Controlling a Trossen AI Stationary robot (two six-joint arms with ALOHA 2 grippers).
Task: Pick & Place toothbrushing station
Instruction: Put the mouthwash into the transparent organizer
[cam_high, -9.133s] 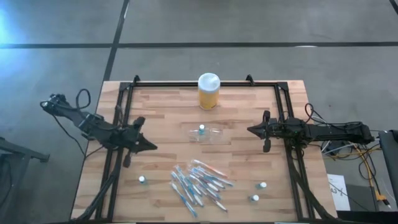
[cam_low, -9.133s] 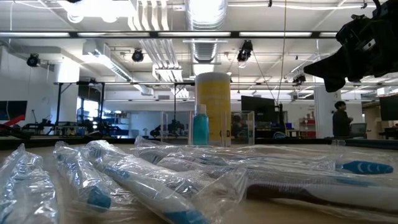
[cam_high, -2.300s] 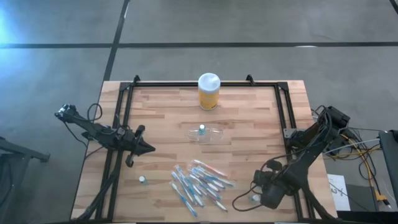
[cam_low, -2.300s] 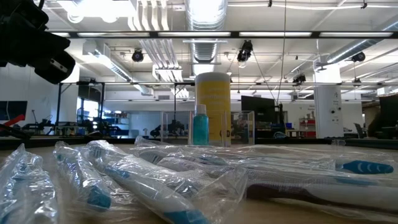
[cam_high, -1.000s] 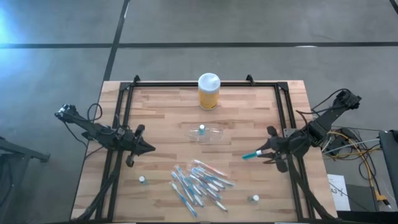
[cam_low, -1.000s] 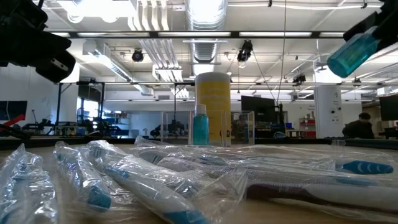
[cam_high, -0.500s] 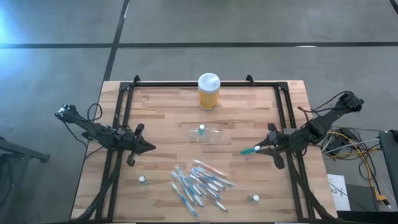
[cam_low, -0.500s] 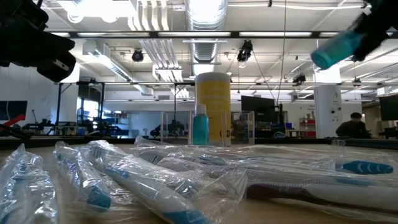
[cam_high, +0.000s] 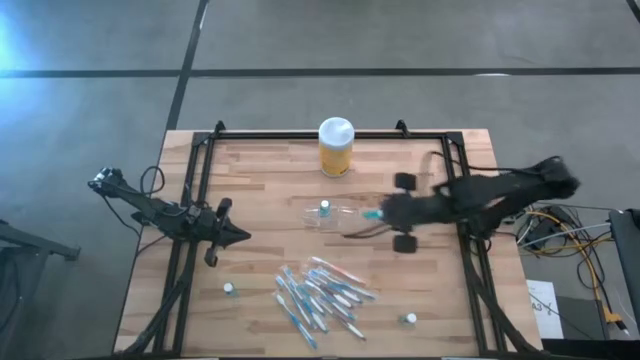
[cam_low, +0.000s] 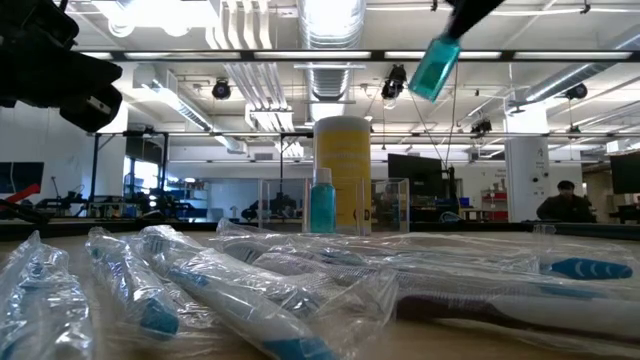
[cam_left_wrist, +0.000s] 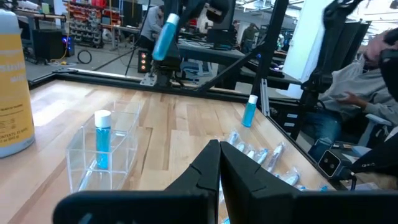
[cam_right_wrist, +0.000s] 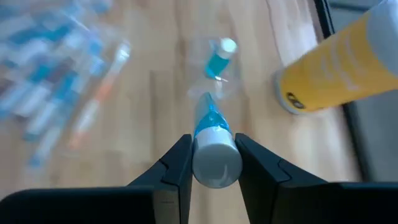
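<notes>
across the pale wooden tabletop (cam_high: 260, 190), from its left edge, the left claw (cam_high: 236, 237) hangs idle with its tips pressed together. near it a small blue bottle (cam_high: 229, 289) stands alone. toward the middle front lies a heap of wrapped toothbrushes (cam_high: 320, 292). at the centre sits the toothbrushing station (cam_high: 333, 216), a clear slotted holder hard to see against the wood, with one blue bottle (cam_high: 324, 208) upright in it. behind it at the far edge stands a yellow jar (cam_high: 335, 147) with a white lid. just right of the holder and above the wood, the right claw (cam_high: 385, 215) is clenched on a blue tube (cam_high: 372, 215) with a white cap. another bottle (cam_high: 408, 319) stands near the front right. beyond the tabletop the low view shows a bright workshop with ceiling ducts, and a person (cam_low: 563, 202) far off at right.
</notes>
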